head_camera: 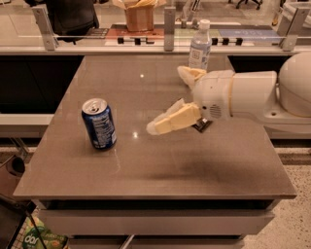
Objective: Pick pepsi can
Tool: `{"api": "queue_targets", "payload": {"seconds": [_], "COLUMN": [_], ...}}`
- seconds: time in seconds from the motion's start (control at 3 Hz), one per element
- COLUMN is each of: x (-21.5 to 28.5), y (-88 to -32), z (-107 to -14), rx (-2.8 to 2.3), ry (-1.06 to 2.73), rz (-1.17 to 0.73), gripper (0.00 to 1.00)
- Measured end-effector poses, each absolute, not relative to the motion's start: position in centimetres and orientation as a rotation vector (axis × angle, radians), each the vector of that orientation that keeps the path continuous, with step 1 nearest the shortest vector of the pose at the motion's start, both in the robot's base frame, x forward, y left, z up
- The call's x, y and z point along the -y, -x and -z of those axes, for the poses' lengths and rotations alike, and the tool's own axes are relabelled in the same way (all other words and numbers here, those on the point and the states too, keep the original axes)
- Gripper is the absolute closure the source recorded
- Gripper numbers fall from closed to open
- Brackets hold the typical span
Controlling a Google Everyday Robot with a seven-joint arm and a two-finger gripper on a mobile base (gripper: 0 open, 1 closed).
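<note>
The pepsi can (98, 123) is a blue can with a silver top and white print. It stands upright on the left part of the brown table (160, 170). My gripper (166, 100) reaches in from the right on a white arm (252, 95) and hangs above the table's middle, to the right of the can and apart from it. Its two cream fingers are spread open and hold nothing. The lower finger (172, 120) points toward the can. The upper finger (189, 74) lies farther back.
A clear plastic bottle (199, 45) with a white cap stands at the table's back edge, behind the gripper. A small dark object (202, 127) shows under the wrist. A glass rail and a counter with a brown bag (138, 14) run behind.
</note>
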State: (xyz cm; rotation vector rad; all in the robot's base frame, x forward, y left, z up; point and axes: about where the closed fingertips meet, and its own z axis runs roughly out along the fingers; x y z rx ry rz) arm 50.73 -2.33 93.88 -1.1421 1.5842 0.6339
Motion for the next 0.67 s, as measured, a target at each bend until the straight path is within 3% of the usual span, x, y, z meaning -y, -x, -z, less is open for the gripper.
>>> {"api": "queue_targets", "payload": {"seconds": [0.67], "x": [-2.5], "y": [-50.2], "z": [-91.4], "rx": [-1.508], "ry": [1.141], "rz": [-0.744], "gripper": [0.0]}}
